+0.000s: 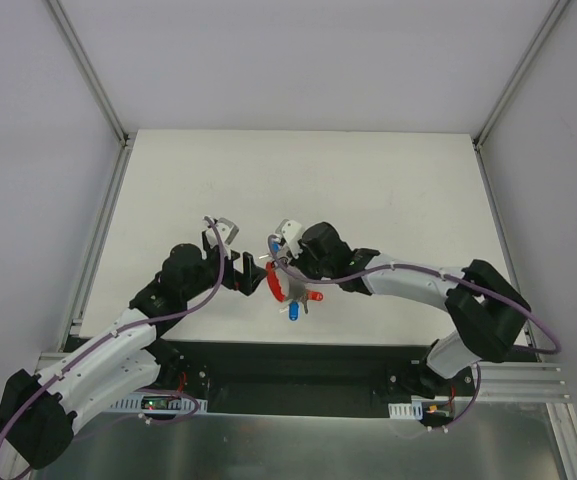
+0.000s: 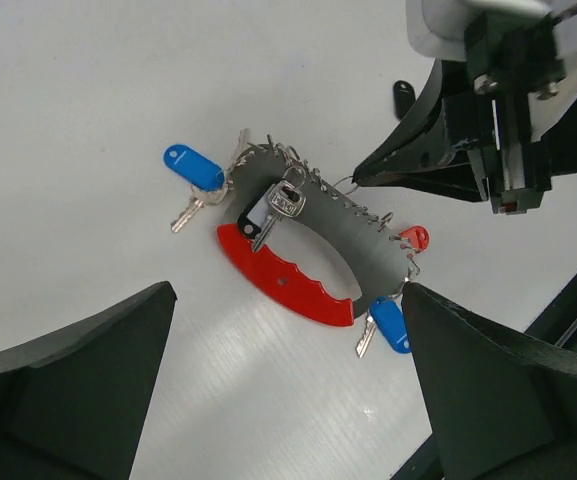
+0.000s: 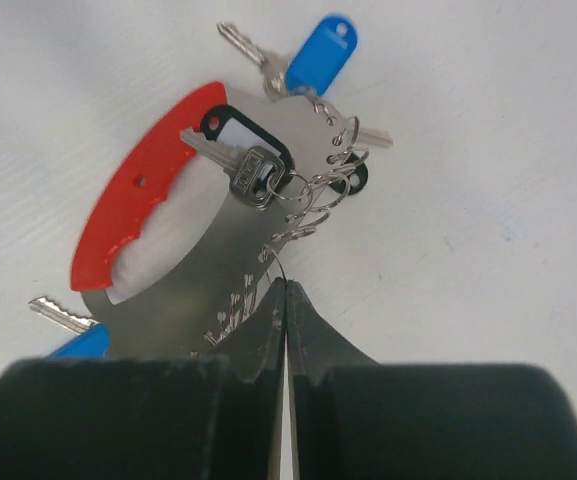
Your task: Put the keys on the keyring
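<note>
Right gripper (image 3: 286,292) pinched shut on the keyring (image 3: 188,270), left gripper (image 2: 288,290) wide open to the left of it.

Up close, the right's black fingertips meet on a thin wire loop (image 2: 346,183) at the keyring's silvery edge. The keyring is held tilted over the white table (image 1: 368,180), near the front, between the two arms. The left gripper hangs to the left with its fingers (image 2: 68,390) spread well apart, clear of the metal. The curved red tag (image 2: 283,280) faces the left side. There's a blue-headed key (image 2: 193,168) at one end, a red-headed key (image 2: 415,237) and a second blue key (image 2: 390,327) at the other, and a black key head (image 2: 402,97) just beside the right fingers.
</note>
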### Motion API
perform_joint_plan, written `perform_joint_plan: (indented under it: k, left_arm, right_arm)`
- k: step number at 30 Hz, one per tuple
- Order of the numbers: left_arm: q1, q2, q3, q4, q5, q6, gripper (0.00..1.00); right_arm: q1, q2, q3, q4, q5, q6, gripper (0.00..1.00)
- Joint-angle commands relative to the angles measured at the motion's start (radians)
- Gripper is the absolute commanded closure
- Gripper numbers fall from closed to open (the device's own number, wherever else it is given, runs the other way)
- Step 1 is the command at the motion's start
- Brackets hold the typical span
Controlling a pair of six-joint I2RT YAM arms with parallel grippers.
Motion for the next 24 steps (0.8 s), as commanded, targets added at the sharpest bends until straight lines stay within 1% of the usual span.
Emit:
perform_joint_plan:
  k: [1, 4, 7, 8, 10, 12, 14, 15, 17, 19, 20, 22, 23, 24]
  left_arm:
    - [0.011, -0.02, -0.002, 0.149, 0.095, 0.07, 0.04]
    - [0.011, -0.039, 0.015, 0.17, 0.132, 0.117, 0.04]
    - [0.011, -0.031, 0.061, 0.17, 0.172, 0.176, 0.04]
    - [0.011, -0.027, 0.096, 0.157, 0.189, 0.211, 0.04]
    - [0.011, 0.001, 0.133, 0.151, 0.265, 0.265, 0.08]
    - [0.012, 0.027, 0.194, 0.138, 0.311, 0.306, 0.08]
    - [0.014, 0.073, 0.261, 0.125, 0.397, 0.347, 0.08]
    - [0.012, 0.091, 0.283, 0.106, 0.411, 0.361, 0.08]
    - [0.012, 0.139, 0.337, 0.074, 0.405, 0.392, 0.08]
    - [0.014, 0.151, 0.346, 0.052, 0.381, 0.385, 0.09]
    - [0.014, 0.144, 0.331, 0.054, 0.352, 0.378, 0.08]
    - [0.014, 0.11, 0.3, 0.058, 0.3, 0.354, 0.07]
    - [0.014, 0.095, 0.261, 0.063, 0.24, 0.348, 0.07]
    - [0.014, 0.06, 0.238, 0.068, 0.214, 0.342, 0.06]
  right_arm:
    - [-0.002, -0.169, 0.014, 0.032, -0.039, -0.066, 0.99]
    - [-0.002, -0.226, 0.039, -0.009, -0.049, -0.114, 0.99]
    - [-0.001, -0.292, 0.075, -0.049, -0.049, -0.169, 0.99]
    - [-0.002, -0.324, 0.088, -0.084, -0.08, -0.183, 0.99]
    - [-0.001, -0.358, 0.12, -0.132, -0.088, -0.221, 0.99]
    - [-0.001, -0.401, 0.155, -0.187, -0.091, -0.244, 0.99]
    - [-0.001, -0.424, 0.177, -0.219, -0.092, -0.273, 0.99]
    - [-0.004, -0.438, 0.187, -0.245, -0.089, -0.281, 0.99]
    - [-0.016, -0.435, 0.213, -0.285, -0.075, -0.281, 0.99]
    - [-0.03, -0.418, 0.2, -0.327, -0.065, -0.246, 0.99]
    - [-0.054, -0.411, 0.192, -0.336, -0.031, -0.185, 0.97]
    - [-0.083, -0.382, 0.171, -0.364, -0.032, -0.108, 0.94]
    - [-0.109, -0.372, 0.149, -0.37, -0.034, -0.035, 0.88]
    - [-0.12, -0.362, 0.135, -0.373, -0.04, -0.011, 0.81]
